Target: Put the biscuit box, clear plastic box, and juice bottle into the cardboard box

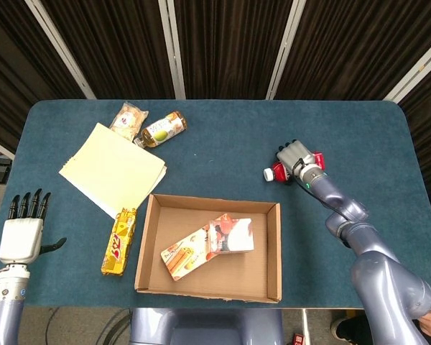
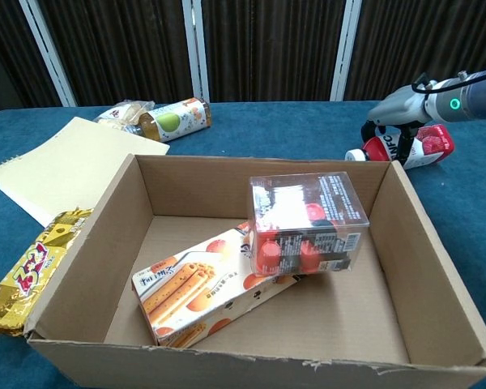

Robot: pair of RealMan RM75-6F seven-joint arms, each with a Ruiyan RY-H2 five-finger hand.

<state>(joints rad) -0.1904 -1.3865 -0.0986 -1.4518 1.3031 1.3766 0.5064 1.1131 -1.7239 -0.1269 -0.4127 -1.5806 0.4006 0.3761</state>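
Right hand [image 1: 296,156] fingers [image 2: 391,108] wrapped around juice bottle [image 2: 405,147], lying flat, cap toward the left.

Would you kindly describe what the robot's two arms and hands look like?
Both arms are glossy silver-grey with rounded segments. The left hand has a white palm and black fingers; the right hand is grey, with a green light at its wrist and a thin black cable running along the forearm.

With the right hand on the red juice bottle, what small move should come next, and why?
Probably a short lift. The right hand wraps the juice bottle, which lies on its side on the table just beyond the cardboard box. The biscuit box and clear plastic box are already inside, so only the bottle has to clear the wall.
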